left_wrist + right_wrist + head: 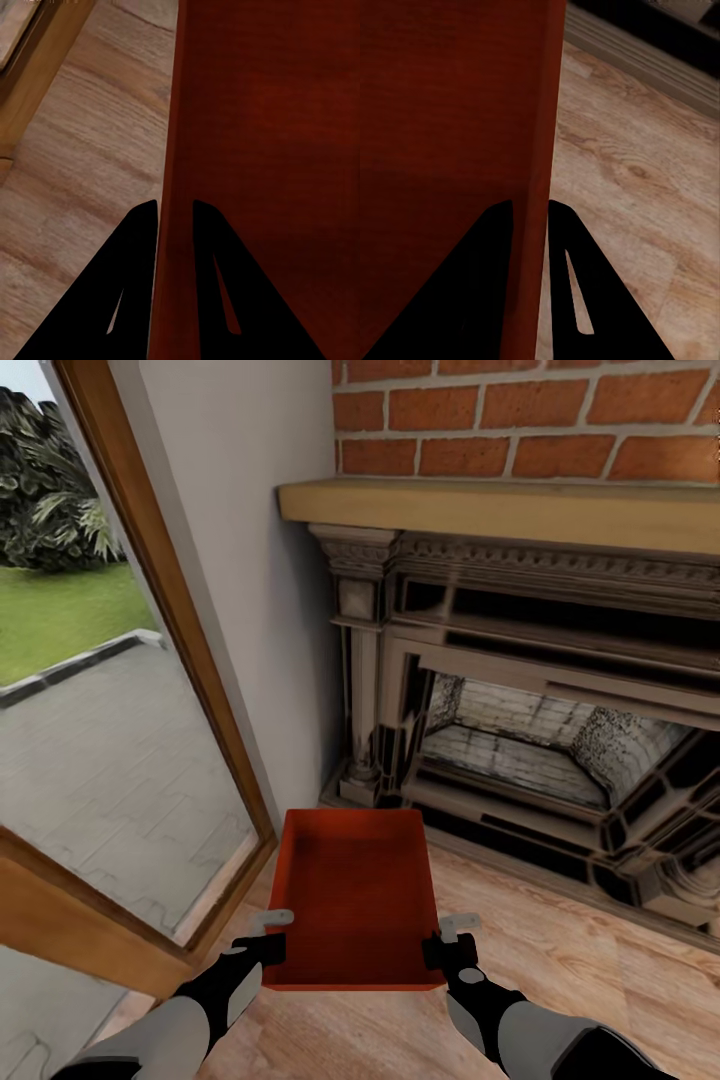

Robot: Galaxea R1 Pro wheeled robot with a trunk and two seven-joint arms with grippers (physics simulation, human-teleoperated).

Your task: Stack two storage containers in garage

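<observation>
One orange-red storage container (352, 895) is held level above the light wood plank floor (580, 960) of the living room, in front of the fireplace. My left gripper (272, 940) is shut on its left wall near the front corner. My right gripper (446, 945) is shut on its right wall. In the left wrist view the thin red wall (171, 150) runs between the two black fingers (127, 285). In the right wrist view the container wall (540, 135) likewise sits pinched between the fingers (574, 292). The bin is empty.
An ornate dark fireplace (540, 740) with a wooden mantel (500, 510) and red brick chimney (530, 420) stands straight ahead. A wood-framed glass door (130, 690) is at the left, showing a paved terrace and grass outside. A grey wall (250, 560) lies between them.
</observation>
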